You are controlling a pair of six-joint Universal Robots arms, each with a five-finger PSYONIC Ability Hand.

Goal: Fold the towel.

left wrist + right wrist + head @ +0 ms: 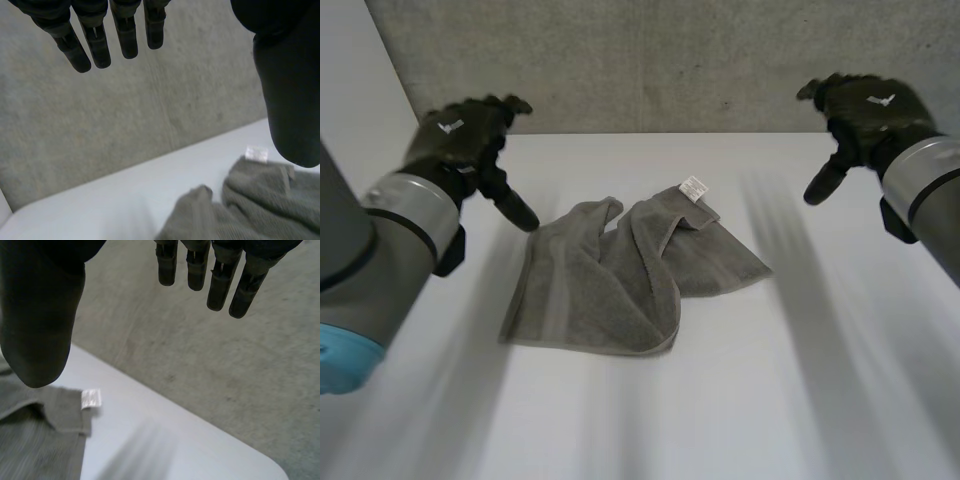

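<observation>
Left arm [390,230]: grey joint with a light-blue cap, coming in over the near left of the white table [820,390].

Left hand [460,140]: raised over the table's far left part. In the head view its thumb points down, the tip near the towel's far left corner. In the left wrist view the fingers [97,45] are straight, side by side with narrow gaps between them. They reach toward the grey concrete wall [100,125]. The thumb [287,100] stands well apart from them. Nothing lies between thumb and fingers, and nothing is held.

Towel [620,275]: grey terry, lying on the table between the two hands, nearer the left one. It is rumpled and loosely lapped over itself, with one flap turned across the middle and the near edge rounded. A small white label [693,188] sits at its far edge. In the left wrist view the towel [260,200] lies on the table below the thumb, with a bunched ridge and the label [256,153] facing up.

Right hand [865,115]: raised over the table's far right part, well apart from the towel, thumb angled down. In the right wrist view the fingers [220,285] are straight and slightly parted, and the thumb [40,330] is held wide of them. The grasp is empty. Below the thumb lie the towel's edge [35,440] and its label [91,398].

Right arm [930,190]: grey, entering from the right.
</observation>
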